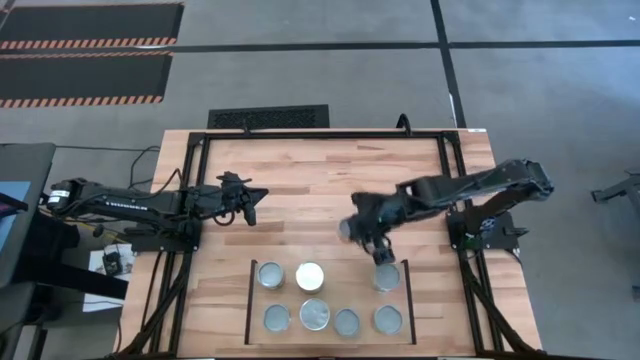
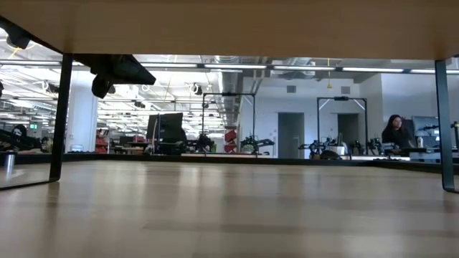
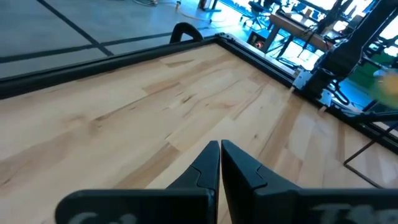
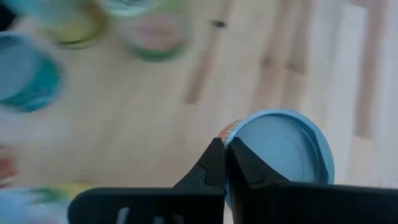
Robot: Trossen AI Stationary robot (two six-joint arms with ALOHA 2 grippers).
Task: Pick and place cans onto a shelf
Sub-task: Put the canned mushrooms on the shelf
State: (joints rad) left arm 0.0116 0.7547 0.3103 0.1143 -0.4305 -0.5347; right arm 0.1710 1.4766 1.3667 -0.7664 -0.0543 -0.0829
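1. The right gripper [image 1: 381,252] hangs over bare wood behind the shelf [image 1: 330,297], jaws pressed together and holding a can by its rim; the can hangs from its fingertips, in the air short of the shelf.
2. Seven other cans stand on the shelf, the nearest ones [image 1: 388,319] beyond that can, towards the table's front edge.
3. The step looks like carrying the can to the shelf: lowering it straight down would avoid nudging the can sideways into its neighbours.
4. Every other can stands upright, long axis vertical, round top facing the ceiling.
5. The left gripper [image 3: 220,163] waits well apart over bare wood, jaws closed and empty.
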